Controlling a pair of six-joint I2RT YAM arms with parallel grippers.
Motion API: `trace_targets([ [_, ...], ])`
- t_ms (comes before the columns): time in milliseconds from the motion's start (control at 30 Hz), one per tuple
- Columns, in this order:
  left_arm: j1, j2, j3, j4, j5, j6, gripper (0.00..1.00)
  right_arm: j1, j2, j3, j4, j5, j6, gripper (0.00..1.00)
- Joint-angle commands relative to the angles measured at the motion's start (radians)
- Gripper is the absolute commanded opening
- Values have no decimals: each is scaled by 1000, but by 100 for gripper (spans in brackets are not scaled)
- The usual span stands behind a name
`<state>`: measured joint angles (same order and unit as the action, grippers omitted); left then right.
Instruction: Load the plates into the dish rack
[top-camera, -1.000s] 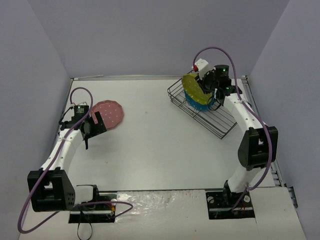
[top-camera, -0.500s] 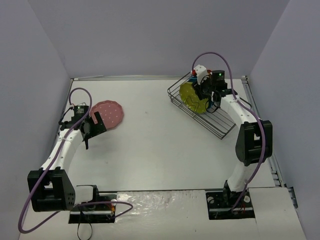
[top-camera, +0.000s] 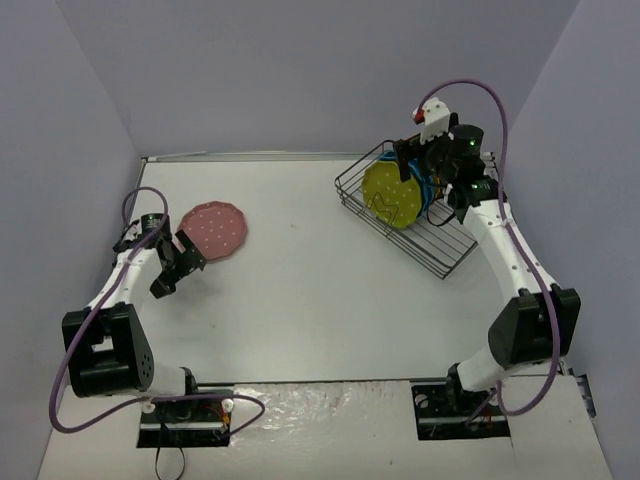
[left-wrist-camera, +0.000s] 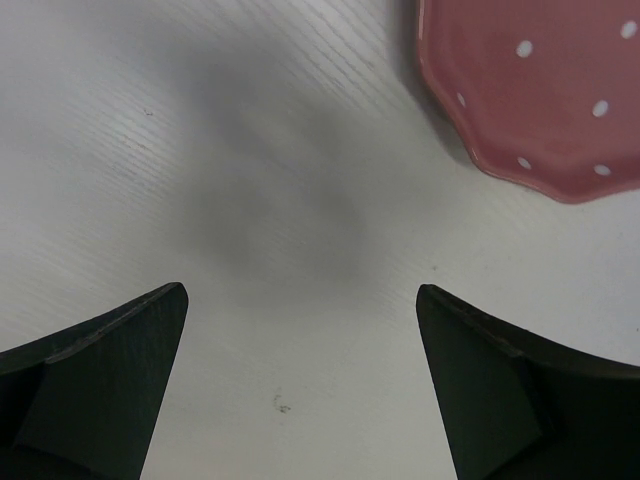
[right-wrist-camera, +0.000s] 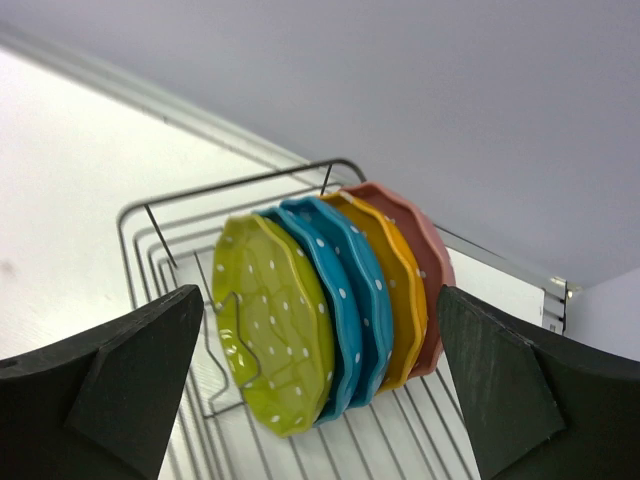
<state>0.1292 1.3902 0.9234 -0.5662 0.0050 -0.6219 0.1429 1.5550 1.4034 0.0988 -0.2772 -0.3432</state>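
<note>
The black wire dish rack (top-camera: 448, 243) sits at the back right. Lime green (right-wrist-camera: 275, 335), teal blue (right-wrist-camera: 345, 290), orange (right-wrist-camera: 400, 295) and reddish (right-wrist-camera: 425, 250) plates stand on edge in it, side by side. The green one (top-camera: 390, 195) leans on the zigzag wire. My right gripper (top-camera: 416, 168) hovers just above and behind them, open and empty, its fingers (right-wrist-camera: 110, 390) apart from the plates. A pink plate (top-camera: 213, 228) lies flat on the table at the left. My left gripper (top-camera: 174, 264) is open, low over the table just near-left of that plate (left-wrist-camera: 540, 90).
The rack's wire rim (right-wrist-camera: 240, 183) is close to the back wall. Its near-right half (top-camera: 440, 250) holds nothing. Grey walls enclose the white table on three sides. A raised edge strip (top-camera: 240, 156) runs along the back.
My right gripper opened, let go of the lime green plate in the rack and lifted away. The left gripper came down slightly.
</note>
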Motion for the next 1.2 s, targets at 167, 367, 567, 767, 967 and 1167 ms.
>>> trace_targets([
  [167,41,159,135,103,27,-149,93,5,-320,-153,104,56,415,100],
  [367,60,296,252,119,31,-191,85,33,-433,-286,106,13,456,100],
  [567,60,405,316,139,27,-226,75,35,-488,-355,99,-14,460,100],
  [767,61,485,363,131,15,-239,56,37,-484,-372,83,-59,459,100],
  [967,60,518,377,116,4,-237,30,46,-462,-368,79,-89,472,100],
  [1167,58,540,340,119,10,-232,2,74,-429,-355,73,-98,485,100],
])
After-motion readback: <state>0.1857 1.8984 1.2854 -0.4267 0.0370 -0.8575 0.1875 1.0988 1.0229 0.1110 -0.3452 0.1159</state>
